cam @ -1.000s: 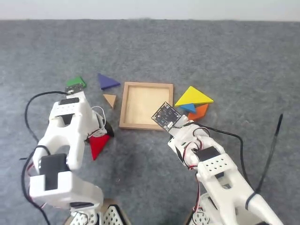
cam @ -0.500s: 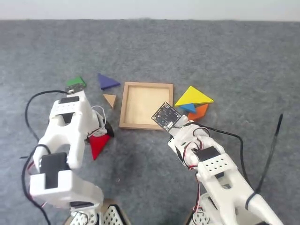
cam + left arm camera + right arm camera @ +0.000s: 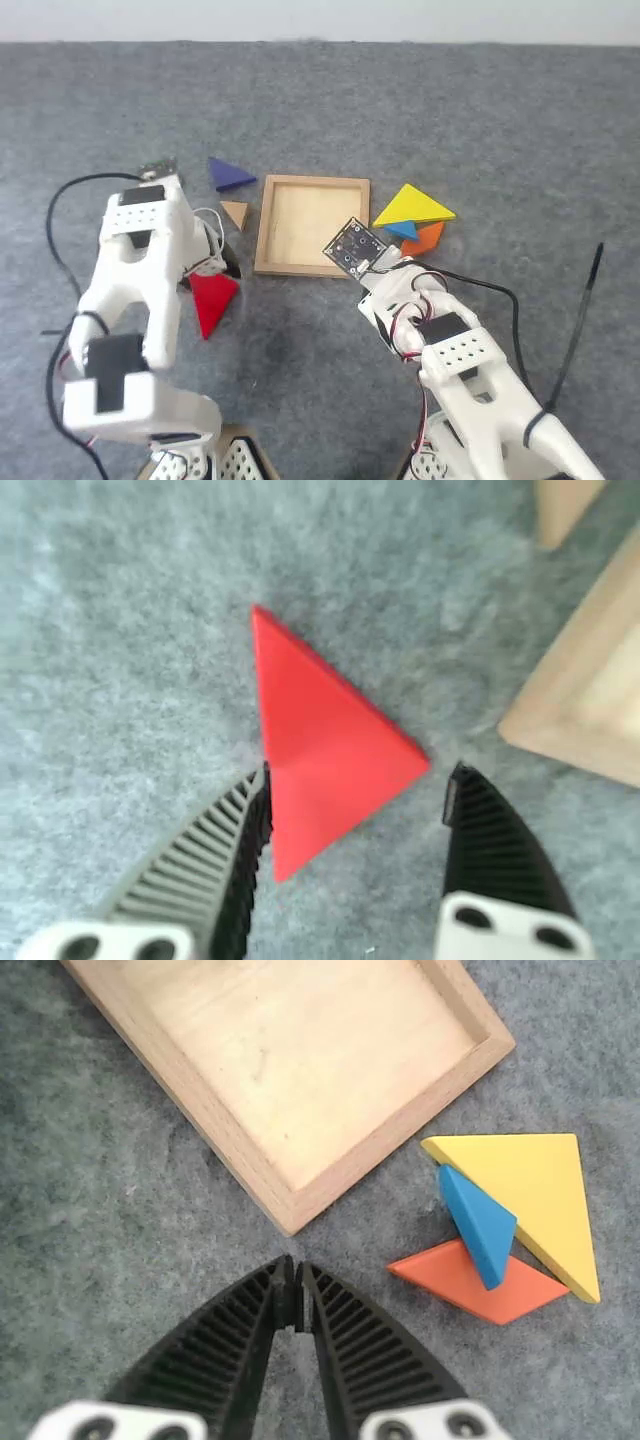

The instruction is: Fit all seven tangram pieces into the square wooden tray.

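Between spread left jaws, flat red triangle, sharp corners

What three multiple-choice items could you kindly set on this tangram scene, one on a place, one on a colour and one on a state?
1. Where is the red triangle?
A. Stacked on another piece
B. Flat on the carpet, inside the open left gripper
C. In a person's hand

2. Which colour is the piece lying across the yellow triangle and the orange piece?
A. Blue
B. Green
C. Purple

3. In what state is the right gripper?
A. Wide open
B. Shut on a piece
C. Shut and empty

Answers:
1 B, since the left wrist view shows it on the carpet with a finger on either side.
2 A, since the blue piece overlaps both in the right wrist view.
3 C, since its fingers meet with nothing between them.
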